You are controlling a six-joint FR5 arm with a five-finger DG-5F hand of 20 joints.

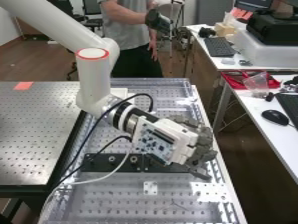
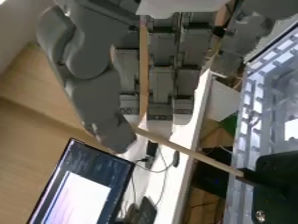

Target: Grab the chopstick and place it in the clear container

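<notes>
In the high view the hand hangs over the right part of the perforated metal bench, beside the long black bar, its fingers bent downward. Dark grey fingers and a large thumb segment of the hand reach into the wrist view. A thin, light wooden chopstick slants out from between the thumb tip and the fingertips, so the hand is shut on it near one end. Its far part points toward the black bar, with a dark piece at that end. The gripped end is hidden behind the digits.
A black bar is bolted across the metal bench. To the right, a white desk holds a red tray with a clear bag, a mouse and a keyboard. Cables hang from the arm.
</notes>
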